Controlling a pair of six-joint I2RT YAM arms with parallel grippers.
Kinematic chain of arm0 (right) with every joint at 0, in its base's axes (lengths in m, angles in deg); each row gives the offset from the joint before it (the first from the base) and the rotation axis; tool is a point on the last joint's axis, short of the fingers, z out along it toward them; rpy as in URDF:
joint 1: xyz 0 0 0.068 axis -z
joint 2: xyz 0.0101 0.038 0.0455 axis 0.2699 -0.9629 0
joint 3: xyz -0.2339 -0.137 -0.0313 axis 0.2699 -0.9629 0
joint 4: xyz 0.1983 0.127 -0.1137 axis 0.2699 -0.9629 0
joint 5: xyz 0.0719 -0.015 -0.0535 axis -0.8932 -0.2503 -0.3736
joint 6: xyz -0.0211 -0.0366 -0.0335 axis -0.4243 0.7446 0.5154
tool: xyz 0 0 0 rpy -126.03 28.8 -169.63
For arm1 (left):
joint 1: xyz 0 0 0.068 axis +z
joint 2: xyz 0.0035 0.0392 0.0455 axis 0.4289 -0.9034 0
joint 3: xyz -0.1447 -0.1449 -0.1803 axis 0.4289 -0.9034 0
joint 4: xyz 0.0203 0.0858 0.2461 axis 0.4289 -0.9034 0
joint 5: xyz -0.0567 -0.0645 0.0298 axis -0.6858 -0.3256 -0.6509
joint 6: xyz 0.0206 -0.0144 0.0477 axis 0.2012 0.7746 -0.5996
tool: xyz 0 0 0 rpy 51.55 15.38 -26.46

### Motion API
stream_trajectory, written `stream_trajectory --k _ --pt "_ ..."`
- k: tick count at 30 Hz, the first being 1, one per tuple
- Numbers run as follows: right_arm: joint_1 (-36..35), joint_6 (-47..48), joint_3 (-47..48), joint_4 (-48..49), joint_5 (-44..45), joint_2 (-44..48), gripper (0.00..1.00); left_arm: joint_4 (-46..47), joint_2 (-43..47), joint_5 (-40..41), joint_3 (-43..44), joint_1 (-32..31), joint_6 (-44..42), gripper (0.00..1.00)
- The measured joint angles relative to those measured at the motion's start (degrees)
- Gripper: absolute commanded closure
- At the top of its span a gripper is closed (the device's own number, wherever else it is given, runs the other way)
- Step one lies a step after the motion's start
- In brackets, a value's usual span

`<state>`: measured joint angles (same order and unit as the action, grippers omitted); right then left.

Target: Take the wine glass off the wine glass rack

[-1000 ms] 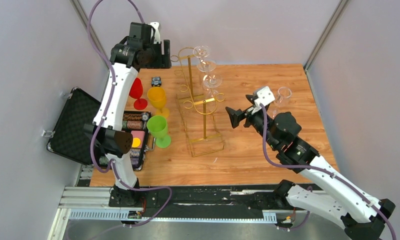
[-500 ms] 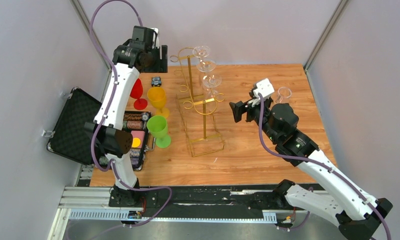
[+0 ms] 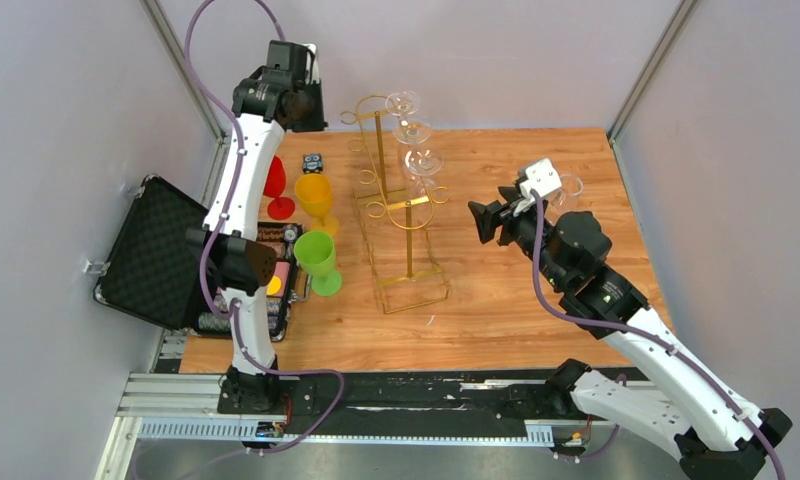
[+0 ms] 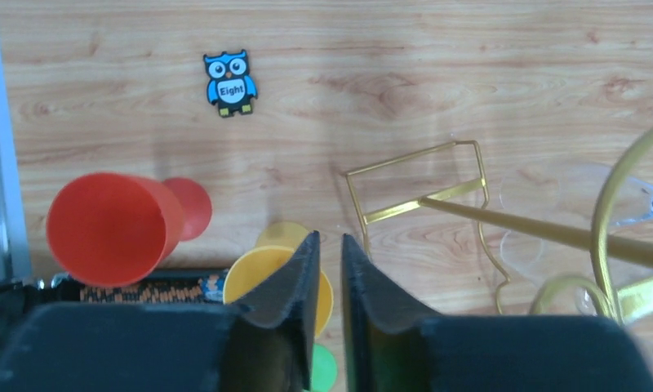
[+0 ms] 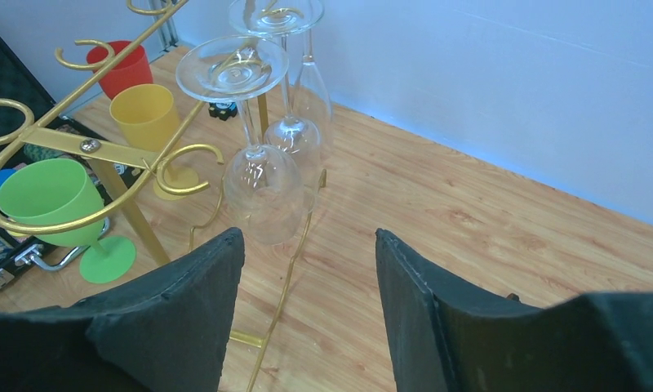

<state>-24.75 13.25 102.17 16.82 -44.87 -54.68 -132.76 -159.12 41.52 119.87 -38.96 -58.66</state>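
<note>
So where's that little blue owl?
In the top view the blue owl lies on the table, left of the wine glass rack, just beyond the yellow goblet and beside the red goblet.

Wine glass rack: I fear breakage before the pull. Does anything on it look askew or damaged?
Nothing stands out. The wine glass rack stands upright on its base, and three clear wine glasses hang bowl-down from its arms, no crack or spill visible.

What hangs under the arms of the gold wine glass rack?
Three clear wine glasses hang upside down from the wine glass rack, bowls above its wire base. The nearer two partly cover the farthest one.
</note>
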Motion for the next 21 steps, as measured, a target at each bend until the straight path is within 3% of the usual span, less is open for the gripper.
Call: stream_trajectory --k 9,21 --pt "0.11 -0.35 -0.46 0.0 -0.02 1.64 0.38 0.31 -3.89 -5.9 2.25 0.0 0.81 1.0" --pt "0.22 -0.72 -1.66 -0.83 -0.5 2.36 0.37 1.75 -3.91 -12.22 2.27 -1.36 0.5 1.0"
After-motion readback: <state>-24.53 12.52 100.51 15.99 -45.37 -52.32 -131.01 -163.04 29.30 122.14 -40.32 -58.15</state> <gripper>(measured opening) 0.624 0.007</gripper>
